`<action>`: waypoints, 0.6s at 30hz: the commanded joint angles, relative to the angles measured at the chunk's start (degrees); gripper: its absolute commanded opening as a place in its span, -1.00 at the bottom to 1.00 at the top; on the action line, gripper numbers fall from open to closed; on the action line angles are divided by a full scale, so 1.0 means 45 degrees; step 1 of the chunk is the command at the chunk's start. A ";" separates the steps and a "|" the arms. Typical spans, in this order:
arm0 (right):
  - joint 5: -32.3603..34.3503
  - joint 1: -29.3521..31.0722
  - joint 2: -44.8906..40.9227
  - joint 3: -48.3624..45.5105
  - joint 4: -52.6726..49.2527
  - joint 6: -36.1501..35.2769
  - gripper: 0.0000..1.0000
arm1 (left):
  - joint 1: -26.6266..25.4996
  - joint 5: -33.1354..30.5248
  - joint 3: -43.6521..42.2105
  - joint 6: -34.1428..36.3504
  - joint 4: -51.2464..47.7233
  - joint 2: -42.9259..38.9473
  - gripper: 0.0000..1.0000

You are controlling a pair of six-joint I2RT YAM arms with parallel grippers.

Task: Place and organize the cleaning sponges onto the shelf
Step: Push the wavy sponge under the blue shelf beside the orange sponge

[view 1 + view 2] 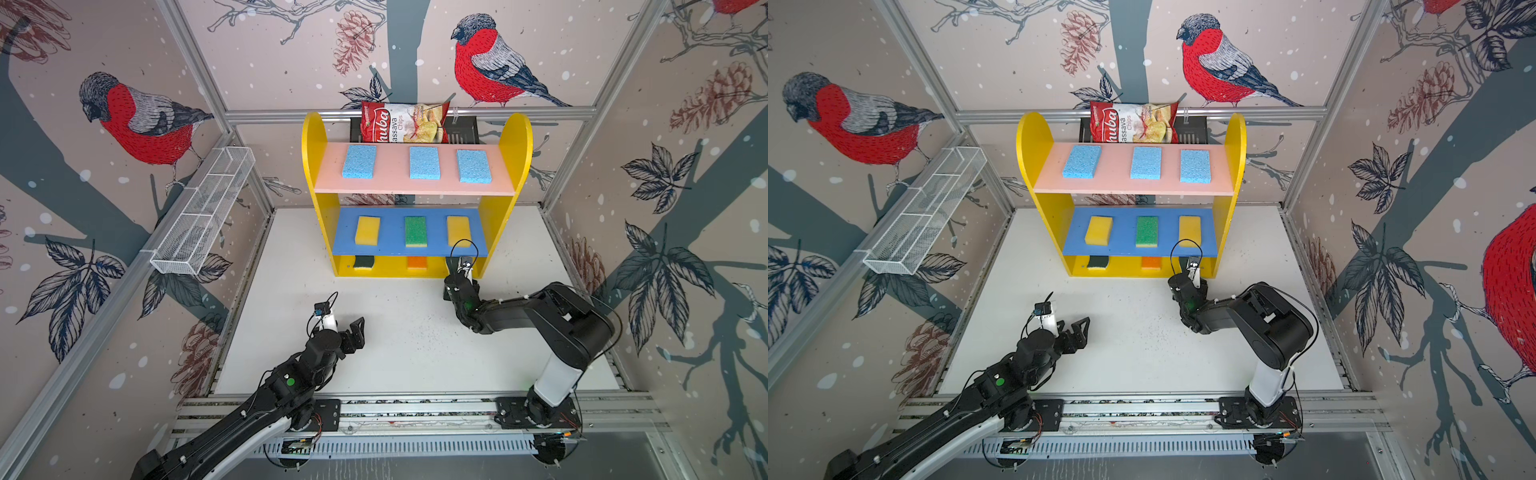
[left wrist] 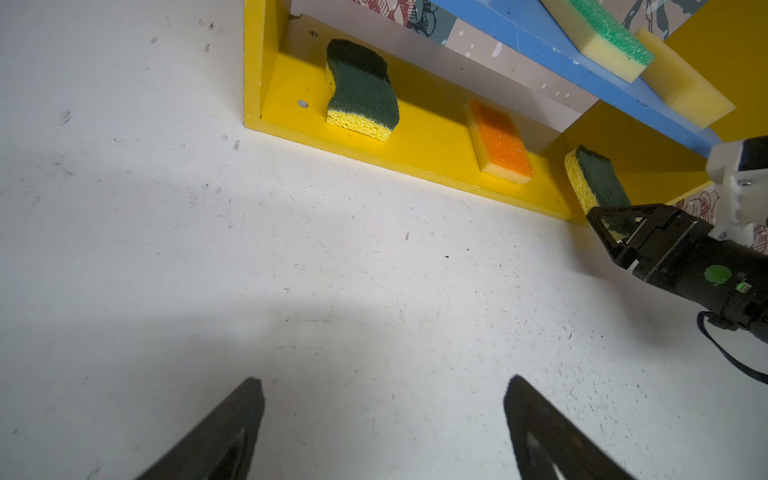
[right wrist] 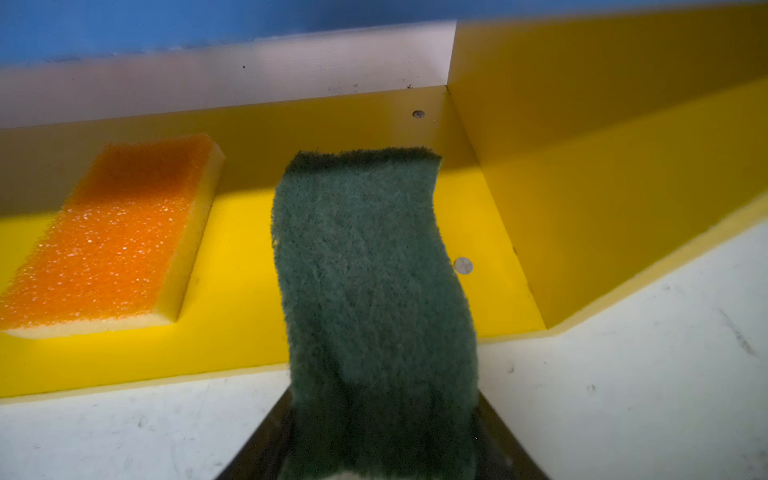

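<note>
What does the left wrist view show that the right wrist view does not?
Left wrist view only: the resting wavy dark-green sponge, the green-topped sponge and a yellow sponge on the blue board, the open left claw, the right claw from outside. Right wrist view only: a round cap in the yellow base beside the gripped wavy sponge. Both: that sponge, the orange-topped sponge, base and blue board.

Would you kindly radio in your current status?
Right gripper shut on wavy dark-green-on-yellow sponge, at yellow shelf base. Left gripper open, empty. Orange-topped rectangular sponge alongside, not touching.
</note>
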 commanded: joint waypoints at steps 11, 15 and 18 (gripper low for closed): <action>-0.0031 -0.0451 0.0527 0.0525 0.0400 -0.0407 0.11 | 0.0019 -0.0166 -0.0291 0.0581 0.1382 0.0052 0.81; -0.0160 -0.0658 0.0654 0.0614 0.0460 -0.0560 0.11 | 0.0019 -0.0217 -0.0333 0.0625 0.1489 -0.0017 0.80; -0.0329 -0.0798 0.0814 0.0741 0.0464 -0.0654 0.11 | 0.0019 -0.0199 -0.0383 0.0684 0.1624 -0.0007 0.81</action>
